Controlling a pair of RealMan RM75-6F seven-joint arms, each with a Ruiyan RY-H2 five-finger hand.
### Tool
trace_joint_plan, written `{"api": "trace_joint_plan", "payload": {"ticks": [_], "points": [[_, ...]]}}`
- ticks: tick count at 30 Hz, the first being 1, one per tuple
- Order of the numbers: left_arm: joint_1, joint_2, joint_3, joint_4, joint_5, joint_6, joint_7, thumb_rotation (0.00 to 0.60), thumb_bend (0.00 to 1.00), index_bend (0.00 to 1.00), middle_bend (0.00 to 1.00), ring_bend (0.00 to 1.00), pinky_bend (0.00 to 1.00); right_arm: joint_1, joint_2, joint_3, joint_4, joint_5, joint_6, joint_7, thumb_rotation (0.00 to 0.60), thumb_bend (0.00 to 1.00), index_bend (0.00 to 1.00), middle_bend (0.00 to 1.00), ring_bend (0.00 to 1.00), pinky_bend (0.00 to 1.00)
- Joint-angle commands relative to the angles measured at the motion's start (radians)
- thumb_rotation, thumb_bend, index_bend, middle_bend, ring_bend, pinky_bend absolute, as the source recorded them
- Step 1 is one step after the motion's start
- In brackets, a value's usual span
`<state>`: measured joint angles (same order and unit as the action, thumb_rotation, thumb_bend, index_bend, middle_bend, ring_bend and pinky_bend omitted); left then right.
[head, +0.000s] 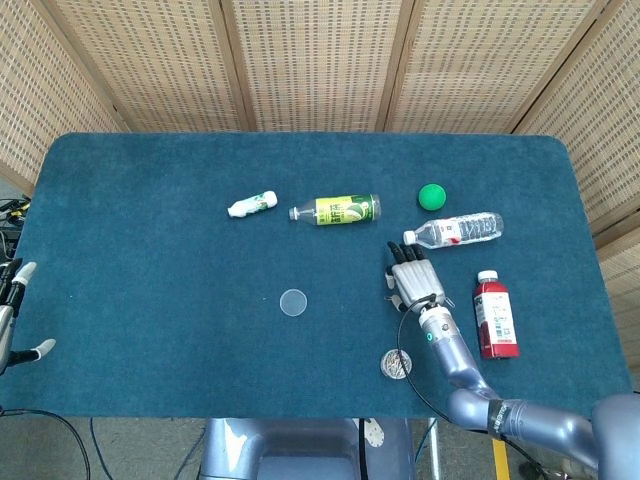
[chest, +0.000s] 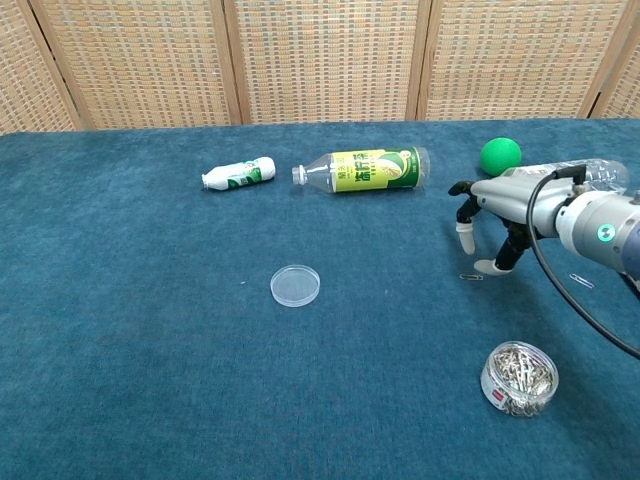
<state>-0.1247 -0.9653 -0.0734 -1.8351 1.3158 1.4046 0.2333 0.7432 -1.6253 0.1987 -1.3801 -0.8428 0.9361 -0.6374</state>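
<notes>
My right hand (head: 414, 282) (chest: 495, 205) hangs low over the blue table cloth (head: 150, 250), palm down, fingers spread and pointing at the cloth, holding nothing. Its thumb tip comes down just right of a loose paper clip (chest: 470, 277); I cannot tell whether they touch. A round clear tub of paper clips (head: 397, 364) (chest: 518, 378) stands nearer the front edge. A clear shallow lid (head: 293, 302) (chest: 295, 285) lies to the left. My left hand (head: 12, 310) shows at the far left edge of the head view, off the table, fingers apart and empty.
Behind the right hand lie a water bottle (head: 455, 230) (chest: 590, 172), a green ball (head: 431, 196) (chest: 500, 154), a green-labelled bottle (head: 340, 209) (chest: 365, 169) and a small white bottle (head: 252, 205) (chest: 238, 173). A red bottle (head: 494, 314) lies right; another clip (chest: 581, 281) too.
</notes>
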Motion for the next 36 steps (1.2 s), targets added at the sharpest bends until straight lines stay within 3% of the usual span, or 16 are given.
{"api": "trace_joint_plan", "payload": {"ticks": [1,30,36], "points": [[0.0,-0.001,0.002,0.0,0.001,-0.001,0.001,0.6,0.0,0.0,0.0,0.0,0.0,0.004,-0.014,-0.009,0.015,0.01,0.002,-0.005,0.6,0.33,0.51,0.0,0.0,0.0],[-0.004,-0.005,0.005,0.003,-0.002,-0.002,0.005,0.6,0.0,0.0,0.0,0.0,0.0,0.009,-0.061,-0.049,0.087,0.015,-0.004,0.02,0.6,0.34,0.51,0.0,0.0,0.0],[-0.005,-0.005,0.005,0.004,-0.002,-0.001,0.003,0.6,0.0,0.0,0.0,0.0,0.0,0.013,-0.074,-0.056,0.103,-0.003,-0.01,0.026,0.6,0.35,0.58,0.0,0.0,0.0]]}}
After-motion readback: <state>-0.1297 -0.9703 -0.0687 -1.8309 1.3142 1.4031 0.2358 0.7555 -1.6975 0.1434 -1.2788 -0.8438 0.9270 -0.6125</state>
